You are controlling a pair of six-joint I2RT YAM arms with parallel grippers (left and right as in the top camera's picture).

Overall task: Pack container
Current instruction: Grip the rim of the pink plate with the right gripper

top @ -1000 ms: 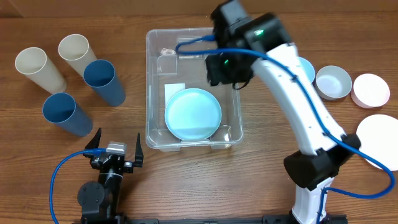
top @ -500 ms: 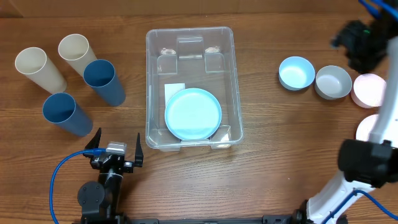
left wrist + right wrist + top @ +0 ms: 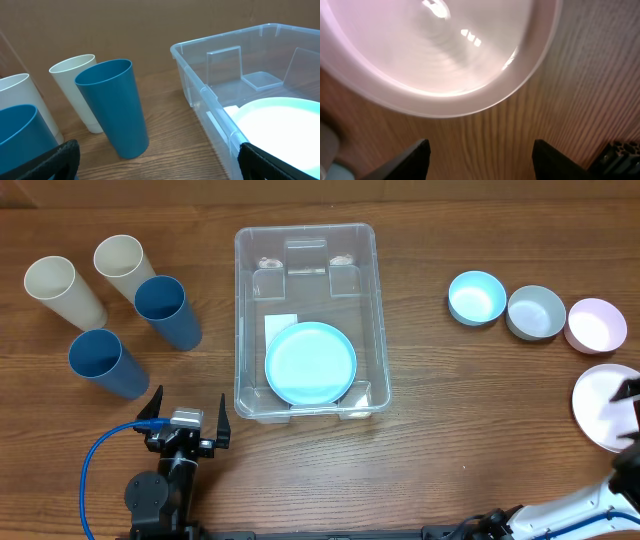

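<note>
1. While my right hand (image 3: 480,145) hangs low beside the pale pink plate (image 3: 430,45) at the right edge of the surface (image 3: 440,430), the main risk I see is a bad pinch. The plate lies flat on the wood, so my fingers could skate over its rim or shove it away instead of getting under it.
2. Because that plate shows blurred in my wrist view, I judge my aim at its edge to be uncertain. Closing off-line could tip it or knock it into the pink bowl (image 3: 595,325) just beside it.
3. On the way across, a carried plate could clip the grey bowl (image 3: 536,311) or the light blue bowl (image 3: 476,297), which stand between here and the container (image 3: 238,310).
4. That container sits mid-surface, well apart from my right hand, with a light blue plate (image 3: 310,364) on its floor. A second plate let go crooked might lean on a wall rather than stack flat.
5. My right hand is released, its fingers spread well apart with only bare wood between them. It holds nothing, and I cannot tell whether it touches the plate's rim.
6. My left hand (image 3: 190,395) is spread wide and empty, parked near the container's front left corner, gripping nothing.
</note>
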